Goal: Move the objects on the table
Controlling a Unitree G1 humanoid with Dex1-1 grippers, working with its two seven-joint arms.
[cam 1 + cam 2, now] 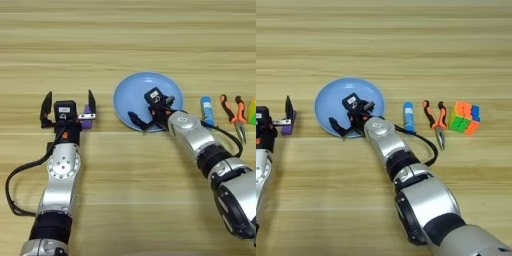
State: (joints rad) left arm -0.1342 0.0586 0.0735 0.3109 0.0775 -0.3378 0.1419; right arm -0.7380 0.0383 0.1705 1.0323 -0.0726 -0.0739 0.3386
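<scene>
The right gripper [150, 117], jaws spread and empty, sits over the plate [145, 90]'s near rim. The left gripper [68, 109], also wide and empty, has the purple block [88, 116] at its right finger (below it, not touching), so that arm is nearer.

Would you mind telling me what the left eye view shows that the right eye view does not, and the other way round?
Only the left eye view shows the whole left gripper, both fingers spread open, and its arm. Only the right eye view shows the whole puzzle cube; the left eye view catches just its edge. Both share the blue plate, the right gripper open over the plate's near rim, the purple block beside the left gripper's finger, the blue tube, the orange pliers and the table.
</scene>
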